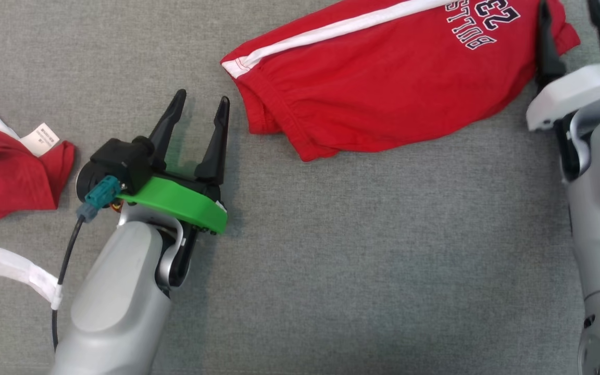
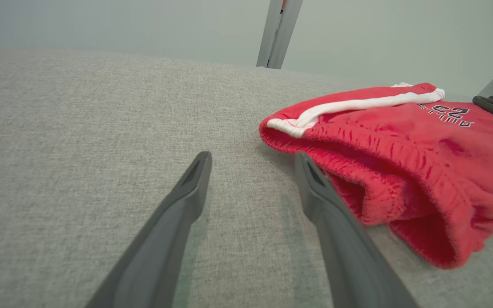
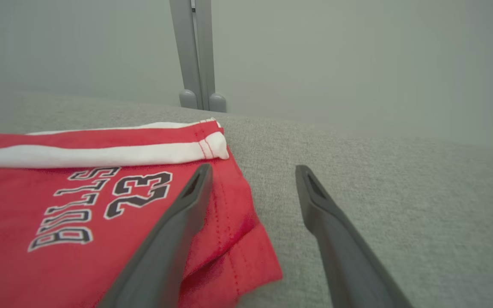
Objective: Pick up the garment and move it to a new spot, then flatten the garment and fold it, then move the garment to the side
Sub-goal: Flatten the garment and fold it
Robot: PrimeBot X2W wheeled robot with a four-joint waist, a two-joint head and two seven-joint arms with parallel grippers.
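Observation:
The garment [image 1: 383, 88], red shorts with a white side stripe and dark "BULLS 23" lettering, lies folded at the top middle of the grey cloth surface [image 1: 331, 250]. My left gripper [image 1: 202, 97] stands open just left of its gathered waistband end, not touching it. In the left wrist view the left gripper [image 2: 253, 156] has bare cloth between its fingers, with the garment [image 2: 400, 141] beside the right finger. My right gripper [image 1: 568, 15] is open at the garment's right edge. In the right wrist view the right gripper [image 3: 253, 167] has its left finger over the hem of the garment [image 3: 58, 192], gripping nothing.
Another red and white piece of clothing [image 1: 8, 172] with a label lies at the left edge. A white strip [image 1: 13, 268] lies near my left forearm. A grey metal post [image 3: 195, 55] rises behind the far edge of the surface, before a pale wall.

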